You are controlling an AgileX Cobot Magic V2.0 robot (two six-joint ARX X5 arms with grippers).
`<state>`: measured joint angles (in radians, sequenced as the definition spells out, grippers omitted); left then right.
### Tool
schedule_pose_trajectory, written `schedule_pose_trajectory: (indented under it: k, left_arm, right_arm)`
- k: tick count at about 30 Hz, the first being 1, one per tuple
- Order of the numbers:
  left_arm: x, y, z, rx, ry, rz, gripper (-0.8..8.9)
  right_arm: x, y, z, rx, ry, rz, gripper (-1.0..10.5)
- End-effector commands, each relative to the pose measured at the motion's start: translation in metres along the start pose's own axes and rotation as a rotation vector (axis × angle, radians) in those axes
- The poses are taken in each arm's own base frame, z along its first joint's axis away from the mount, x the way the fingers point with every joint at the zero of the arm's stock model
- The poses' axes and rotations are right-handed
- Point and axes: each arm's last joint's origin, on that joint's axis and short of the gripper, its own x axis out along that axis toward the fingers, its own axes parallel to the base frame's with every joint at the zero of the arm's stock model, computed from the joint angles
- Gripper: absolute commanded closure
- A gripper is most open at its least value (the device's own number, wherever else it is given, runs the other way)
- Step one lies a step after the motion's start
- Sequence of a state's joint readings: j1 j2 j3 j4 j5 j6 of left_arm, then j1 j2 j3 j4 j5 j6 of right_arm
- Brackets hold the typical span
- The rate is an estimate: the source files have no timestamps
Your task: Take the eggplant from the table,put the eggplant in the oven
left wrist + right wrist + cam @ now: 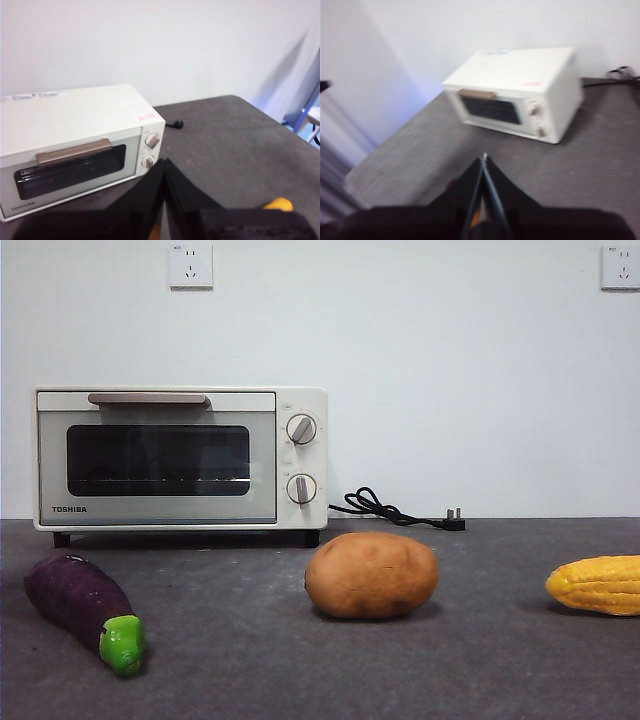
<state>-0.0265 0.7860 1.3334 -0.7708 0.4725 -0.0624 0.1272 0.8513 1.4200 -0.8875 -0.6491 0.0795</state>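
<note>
The dark purple eggplant with its green stem cap lies on the grey table at the front left, just in front of the oven. The cream Toshiba oven stands at the back left with its glass door closed; it also shows in the wrist views as the oven and the oven. My left gripper is shut and hangs high above the table, away from the eggplant. My right gripper is also shut and raised. Only the right wrist view shows a bit of the eggplant, and neither arm appears in the front view.
A brown potato sits mid-table, and a yellow corn cob lies at the right edge. The oven's black power cord lies behind the potato by the wall.
</note>
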Motion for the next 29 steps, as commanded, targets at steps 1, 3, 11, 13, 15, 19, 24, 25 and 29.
schedule_pose_trajectory:
  k: [1,3,11,13,15,19,24,25,29]
  left_arm:
    - [0.001,-0.001,0.003,0.017,0.019,-0.016,8.19]
    - [0.003,-0.001,0.004,0.023,0.027,-0.023,8.19]
    - [0.009,0.001,0.001,0.018,0.073,-0.025,8.19]
    - [0.011,0.002,0.0,0.015,0.08,-0.025,8.19]
    - [0.013,0.003,0.0,0.012,0.086,-0.024,8.18]
    - [0.017,0.005,0.0,0.007,0.097,-0.024,8.18]
    - [0.023,0.008,0.0,-0.002,0.115,-0.023,8.19]
    - [0.025,0.009,0.0,-0.004,0.119,-0.023,8.19]
    - [0.03,0.012,-0.001,-0.012,0.134,-0.022,8.18]
  right_arm:
    - [0.0,0.009,0.01,-0.052,0.03,0.06,9.5]
    - [0.003,0.014,0.015,-0.071,0.056,0.107,9.5]
    - [0.011,0.029,0.024,-0.102,0.118,0.237,9.5]
    - [0.013,0.031,0.025,-0.114,0.129,0.258,9.5]
    - [0.015,0.033,0.025,-0.116,0.137,0.275,9.5]
    - [0.018,0.035,0.024,-0.117,0.151,0.295,9.4]
    - [0.018,0.035,0.024,-0.119,0.151,0.3,8.0]
    - [0.018,0.035,0.024,-0.119,0.151,0.3,7.4]
    - [0.018,0.035,0.024,-0.119,0.151,0.3,5.3]
